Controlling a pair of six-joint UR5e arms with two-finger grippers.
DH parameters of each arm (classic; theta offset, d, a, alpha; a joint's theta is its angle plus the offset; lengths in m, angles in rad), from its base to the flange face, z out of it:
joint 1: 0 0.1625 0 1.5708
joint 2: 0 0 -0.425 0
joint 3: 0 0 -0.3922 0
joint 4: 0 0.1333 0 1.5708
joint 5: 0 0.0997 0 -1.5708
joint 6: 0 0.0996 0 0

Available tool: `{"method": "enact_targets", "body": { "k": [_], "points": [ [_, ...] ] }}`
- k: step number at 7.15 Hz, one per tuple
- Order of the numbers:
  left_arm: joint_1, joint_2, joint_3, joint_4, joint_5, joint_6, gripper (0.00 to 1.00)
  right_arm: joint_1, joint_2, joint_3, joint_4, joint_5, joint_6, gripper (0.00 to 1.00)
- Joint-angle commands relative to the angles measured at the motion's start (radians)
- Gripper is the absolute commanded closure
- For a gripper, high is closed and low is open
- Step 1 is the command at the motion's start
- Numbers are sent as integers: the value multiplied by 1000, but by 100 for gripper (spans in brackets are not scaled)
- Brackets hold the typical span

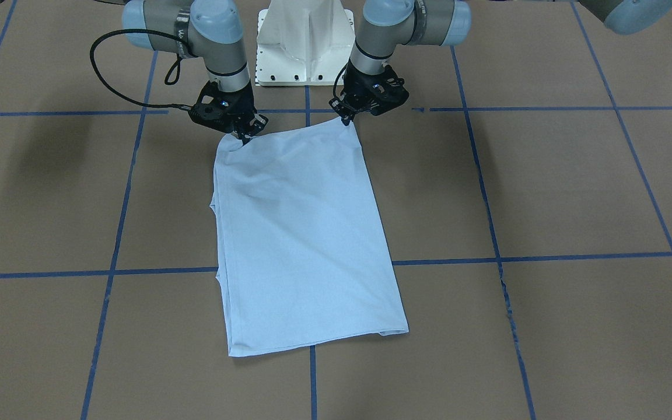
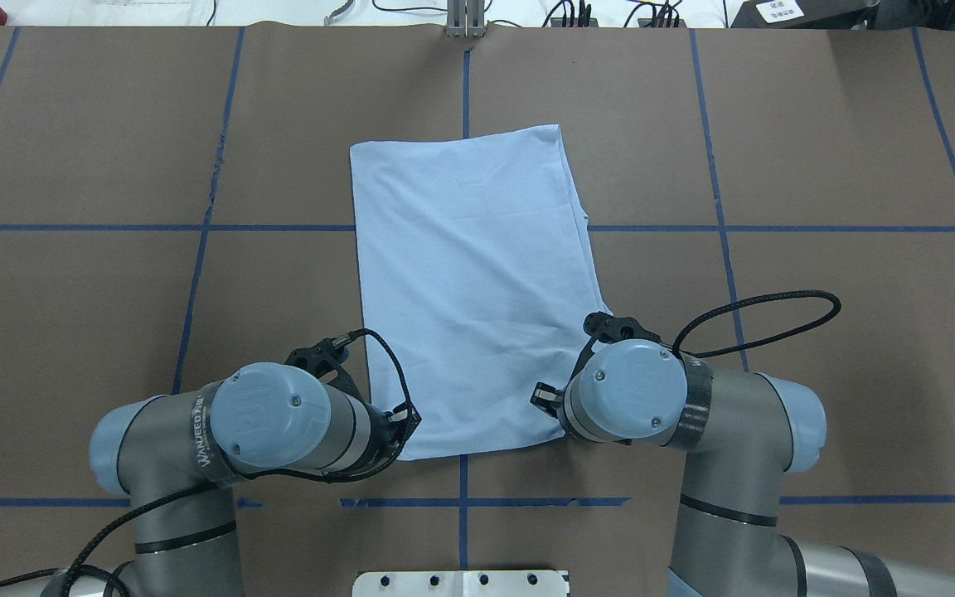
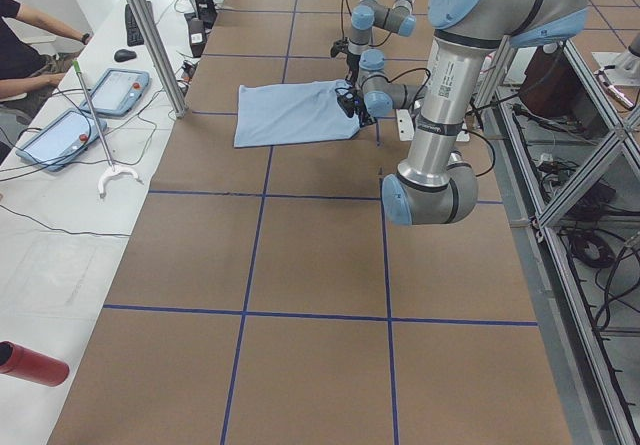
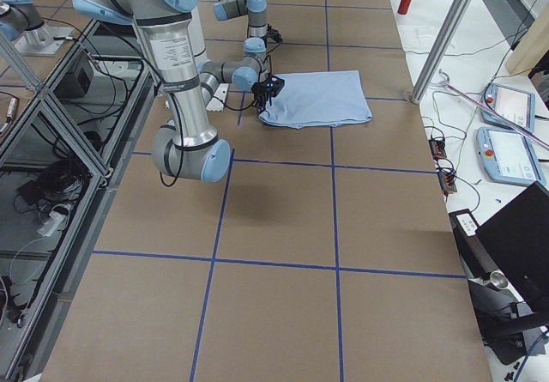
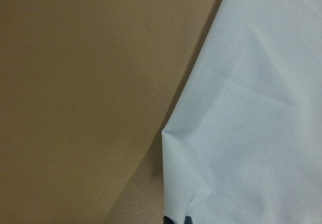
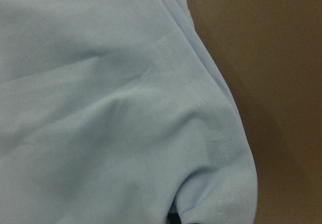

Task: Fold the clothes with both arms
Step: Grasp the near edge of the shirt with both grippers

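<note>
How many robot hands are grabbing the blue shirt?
2. The left gripper pinches one corner of the T-shirt on its robot-side edge; the right gripper pinches the other corner. None hidden.

White lettering, roughly "WANUEED", on black band of left arm, "UR" mark on joint cap

T-shirt: pale light-blue, plain side up, folded into a long rectangle. Laid flat mid-tabletop, long axis run from the robot-side edge toward the far edge, slightly skewed. Layered hems are seen along the side toward the tabletop's right edge. The two robot-side corners are puckered and slightly raised.

Left arm: silver-grey, light-blue caps, wrist turned down; one robot-side corner is pinched in the left fingers.

Right arm: same build and pose; the other corner is bunched in the right fingers.
</note>
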Motion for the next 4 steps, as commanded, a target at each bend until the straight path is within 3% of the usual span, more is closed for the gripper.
{"method": "enact_targets", "body": {
  "k": [1, 4],
  "points": [
    [9, 14, -57, 53, 3, 0, 100, 5, -11, 51, -4, 36, -1, 100],
    [98, 15, -264, 280, 6, 17, 100, -51, -34, 179, -10, 67, -5, 100]
  ]
}}
